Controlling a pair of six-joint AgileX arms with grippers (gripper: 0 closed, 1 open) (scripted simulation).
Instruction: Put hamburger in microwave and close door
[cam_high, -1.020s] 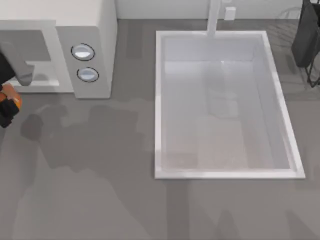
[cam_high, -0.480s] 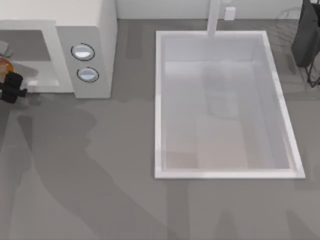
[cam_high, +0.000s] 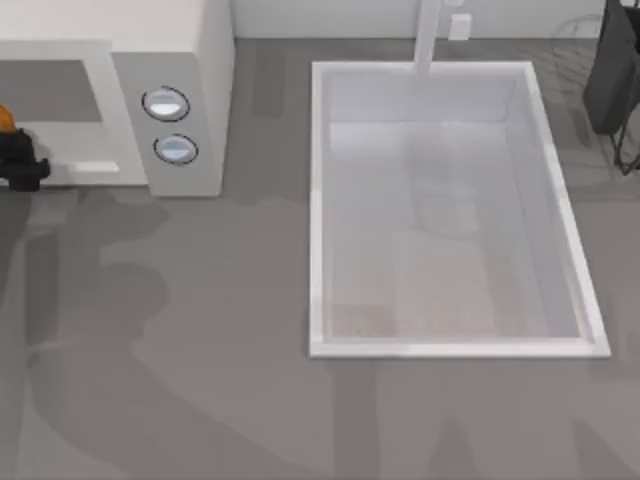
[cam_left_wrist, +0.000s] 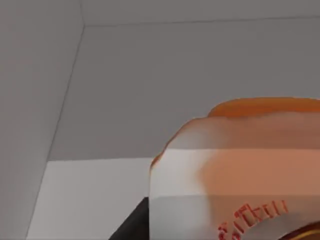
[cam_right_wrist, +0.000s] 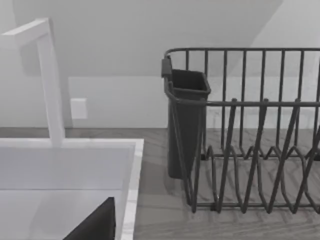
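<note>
My left gripper (cam_high: 20, 165) sat at the mouth of the big off-white boxy microwave (cam_high: 170, 60), at the table's left edge, fingers closed on the small round orange-brown hamburger (cam_left_wrist: 240, 165), which hung inside the grey cavity. My right arm (cam_high: 612, 70) stayed parked at far right. By my judgement, releasing the hamburger and shutting the door were not yet done.

You have a grey countertop (cam_high: 200, 330) with a white sink basin (cam_high: 315, 200) sunk into it; behind the basin stands a white faucet (cam_high: 428, 35), and right of it, a dark wire dish rack (cam_right_wrist: 250, 150).
</note>
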